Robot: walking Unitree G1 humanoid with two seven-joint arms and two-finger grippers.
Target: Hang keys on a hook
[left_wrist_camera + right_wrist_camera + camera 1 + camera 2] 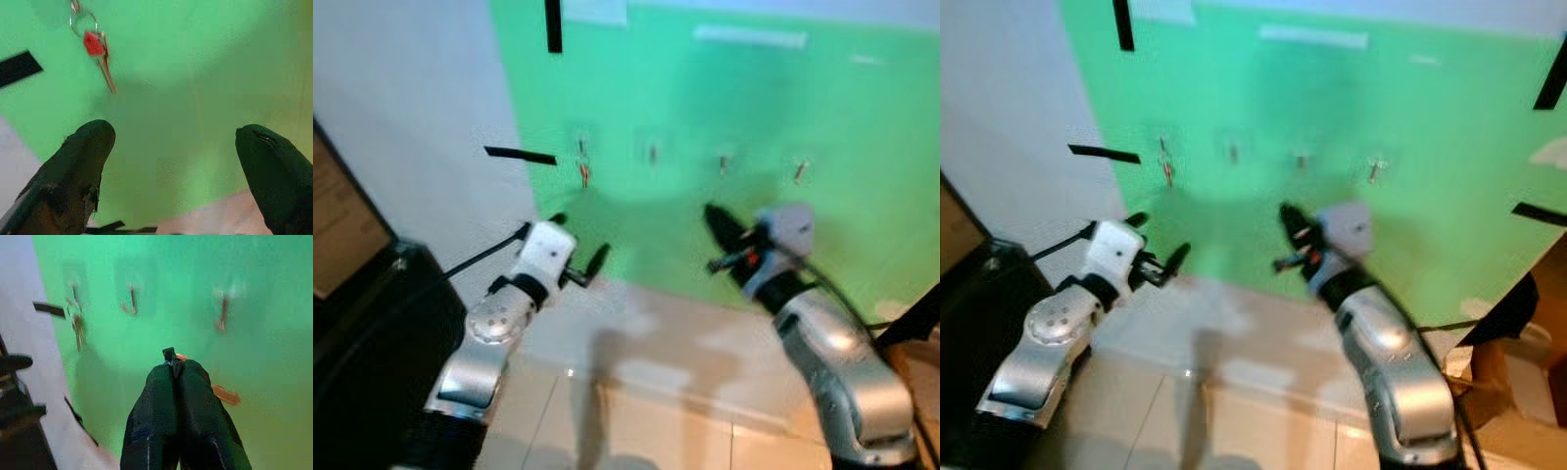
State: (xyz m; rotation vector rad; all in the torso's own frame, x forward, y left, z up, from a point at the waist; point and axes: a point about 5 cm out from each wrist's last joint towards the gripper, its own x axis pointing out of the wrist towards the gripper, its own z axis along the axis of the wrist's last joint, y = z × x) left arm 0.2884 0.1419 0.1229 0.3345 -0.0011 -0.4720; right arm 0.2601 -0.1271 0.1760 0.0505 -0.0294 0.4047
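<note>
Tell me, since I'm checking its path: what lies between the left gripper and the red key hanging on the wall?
Nothing but bare green wall separates the open left gripper from the red key, seen in the left wrist view.

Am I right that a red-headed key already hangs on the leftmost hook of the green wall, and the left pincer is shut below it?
Not quite. The red-headed key does hang from the leftmost hook of the green wall, but the left pincer is open, not shut: the left wrist view shows its two black fingers wide apart below the key.
</note>
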